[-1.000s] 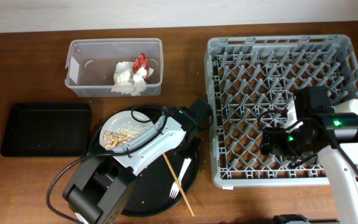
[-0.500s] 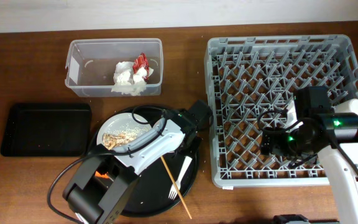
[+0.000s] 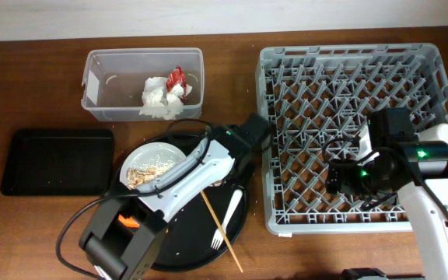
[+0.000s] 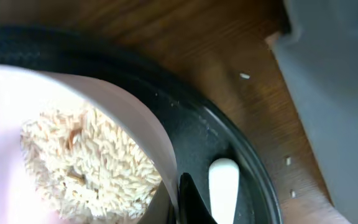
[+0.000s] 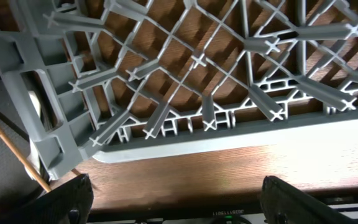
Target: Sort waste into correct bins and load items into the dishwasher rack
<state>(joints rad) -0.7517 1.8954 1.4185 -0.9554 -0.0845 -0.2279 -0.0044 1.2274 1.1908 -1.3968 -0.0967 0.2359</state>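
The white plate [image 3: 146, 158] with beige food scraps [image 3: 150, 173] sits on the large round black tray [image 3: 193, 249]. In the left wrist view my left gripper [image 4: 182, 200] is shut on the pink bowl's right rim, next to the scraps [image 4: 86, 155]. The white fork [image 3: 229, 214] lies to the right of it, and its handle also shows in the left wrist view [image 4: 222, 180]. A small orange carrot [image 3: 131, 222] lies by the left arm's base. The napkin [image 3: 158, 99] and red wrapper [image 3: 177, 78] lie in the clear tub [image 3: 103, 85]. My right gripper [image 5: 179, 193] is open and empty over the grey rack's [image 3: 348, 62] front edge. A white cup and the bowl are in view.
The shallow black tray [image 3: 57, 159] stands at the left, beside the round tray. A wooden chopstick [image 3: 220, 225] lies on the round tray next to the fork. The left arm [image 3: 201, 167] hides the plate's right side in the overhead view. The rack [image 5: 166, 74] has a white cup in it, at the right.
The left arm's wrist end has shifted up and to the right, toward the rack. The carrot by its base has come into view. The right arm has not moved.
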